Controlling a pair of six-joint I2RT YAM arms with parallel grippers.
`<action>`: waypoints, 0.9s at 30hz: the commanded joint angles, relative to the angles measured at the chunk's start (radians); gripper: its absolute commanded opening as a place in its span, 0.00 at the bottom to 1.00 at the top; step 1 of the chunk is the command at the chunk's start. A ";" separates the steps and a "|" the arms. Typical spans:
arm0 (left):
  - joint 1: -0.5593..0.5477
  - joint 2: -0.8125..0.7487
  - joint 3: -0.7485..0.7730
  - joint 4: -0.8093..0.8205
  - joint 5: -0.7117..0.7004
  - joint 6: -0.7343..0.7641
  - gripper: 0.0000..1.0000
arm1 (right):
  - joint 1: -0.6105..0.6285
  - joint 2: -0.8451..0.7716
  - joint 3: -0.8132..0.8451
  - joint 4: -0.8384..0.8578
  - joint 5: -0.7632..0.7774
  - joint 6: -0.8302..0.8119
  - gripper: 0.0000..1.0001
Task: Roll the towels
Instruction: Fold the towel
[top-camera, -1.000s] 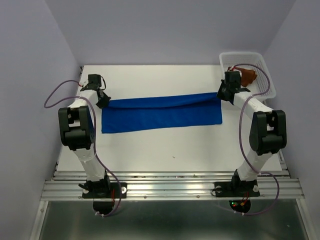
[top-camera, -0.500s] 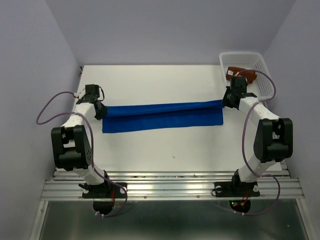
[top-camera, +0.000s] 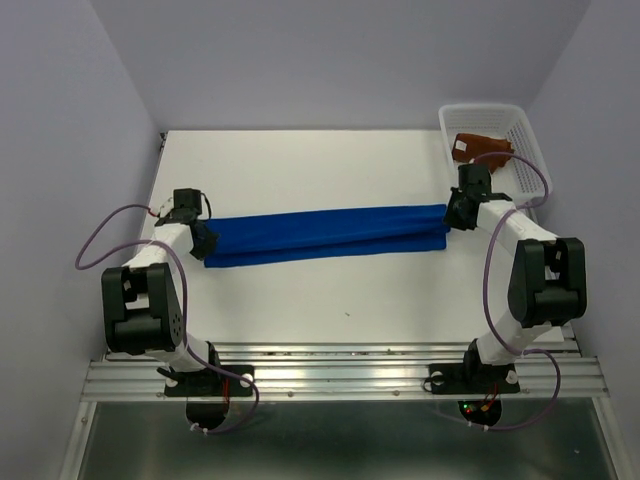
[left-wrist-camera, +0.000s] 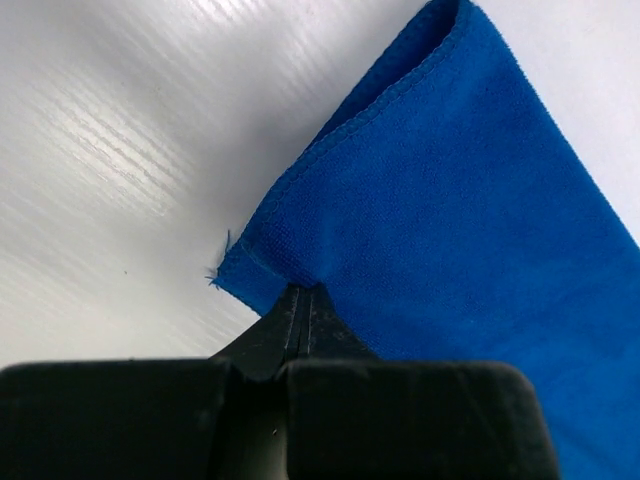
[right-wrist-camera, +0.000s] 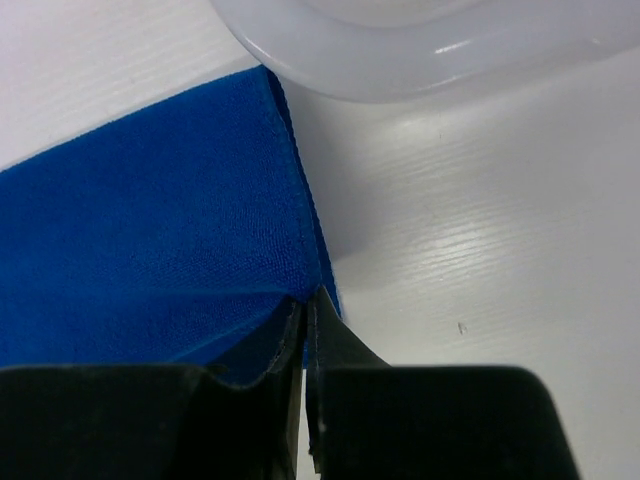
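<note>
The blue towel (top-camera: 325, 233) lies across the middle of the table as a long narrow band, folded lengthwise. My left gripper (top-camera: 203, 243) is shut on its left end, pinching a corner of the blue cloth (left-wrist-camera: 420, 240) in the left wrist view. My right gripper (top-camera: 452, 217) is shut on the right end, where the towel's hem (right-wrist-camera: 150, 240) runs up from its jaws. The rust-brown towel (top-camera: 480, 148) lies bunched inside the basket at the back right.
The white mesh basket (top-camera: 530, 165) stands at the table's back right corner, just behind my right gripper; its rim (right-wrist-camera: 400, 60) shows in the right wrist view. Walls close in the table on the left, the right and behind.
Both grippers have pulled the towel's far edge toward the near side, folding it over. The blue band is now narrower, and both arms sit closer to me.
</note>
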 joint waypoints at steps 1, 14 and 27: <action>0.006 -0.010 -0.025 0.024 -0.022 -0.008 0.00 | -0.015 -0.023 -0.013 -0.018 0.023 -0.012 0.01; 0.006 0.024 -0.035 -0.027 -0.038 -0.028 0.39 | -0.015 0.006 -0.039 -0.070 0.059 0.002 0.36; 0.004 -0.178 0.086 -0.165 -0.035 -0.017 0.99 | -0.015 -0.231 -0.021 -0.127 -0.100 -0.094 1.00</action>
